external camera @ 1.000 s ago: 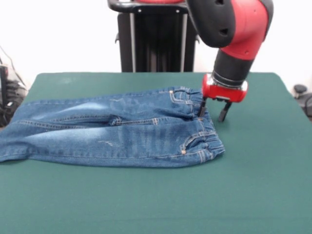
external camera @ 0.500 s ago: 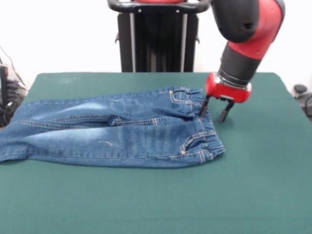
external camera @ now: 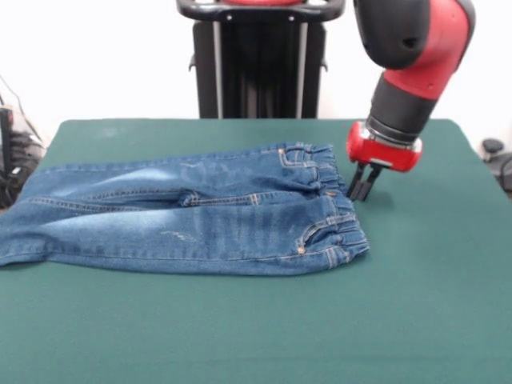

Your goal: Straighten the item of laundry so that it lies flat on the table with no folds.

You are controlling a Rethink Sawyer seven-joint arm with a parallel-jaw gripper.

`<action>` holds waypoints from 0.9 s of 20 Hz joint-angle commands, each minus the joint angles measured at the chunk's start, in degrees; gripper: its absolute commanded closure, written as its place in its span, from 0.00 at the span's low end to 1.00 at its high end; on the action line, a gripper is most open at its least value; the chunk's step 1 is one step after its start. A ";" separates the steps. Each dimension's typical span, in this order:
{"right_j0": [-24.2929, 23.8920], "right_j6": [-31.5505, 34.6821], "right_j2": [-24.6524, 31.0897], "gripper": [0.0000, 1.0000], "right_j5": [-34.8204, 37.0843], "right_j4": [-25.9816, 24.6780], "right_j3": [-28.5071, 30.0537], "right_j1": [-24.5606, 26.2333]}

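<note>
Green table (external camera: pixel 416 320); faded blue jeans (external camera: pixel 200 212) flat, legs together.

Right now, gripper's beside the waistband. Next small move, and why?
Probably lift the gripper clear of the table and stop. It is shut just beside the waistband, holding nothing, and the jeans already look spread out, both legs lying flat with no fold I can see.

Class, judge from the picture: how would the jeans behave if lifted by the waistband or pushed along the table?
The jeans would probably hang limp, since the denim already wrinkles and gathers at the elastic waistband. Pushed, they would likely bunch rather than slide whole on the felt-like table. They should not roll or tip, lying low and spread.
</note>
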 commanded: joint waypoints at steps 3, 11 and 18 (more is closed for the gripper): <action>-0.07 13.80 -3.33 1.00 -12.46 4.49 -3.75 10.04; -2.20 10.05 -2.36 1.00 -10.08 11.79 2.64 3.93; -8.47 2.37 5.56 0.00 -6.92 16.43 9.94 -3.28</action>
